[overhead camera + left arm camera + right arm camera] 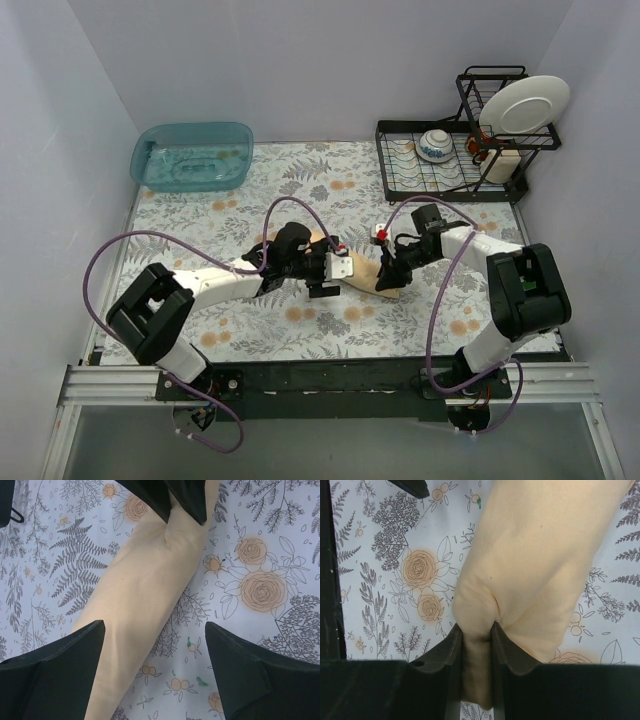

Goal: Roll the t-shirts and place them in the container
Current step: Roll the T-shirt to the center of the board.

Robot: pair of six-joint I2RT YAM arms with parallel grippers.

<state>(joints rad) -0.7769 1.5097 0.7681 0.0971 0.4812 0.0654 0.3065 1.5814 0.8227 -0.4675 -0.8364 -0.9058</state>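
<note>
T-shirt (362, 272), tan and rolled long, lies in the middle of the flowery worktop (200, 215). Right fingers (445, 652) pinch tight on one end of it. Left fingers (60, 665) stand wide apart over the roll.

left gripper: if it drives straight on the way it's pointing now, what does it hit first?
The left gripper would most likely meet the rolled t-shirt first; it lies right between the open jaws, with the table under it. Depth unclear.
</note>
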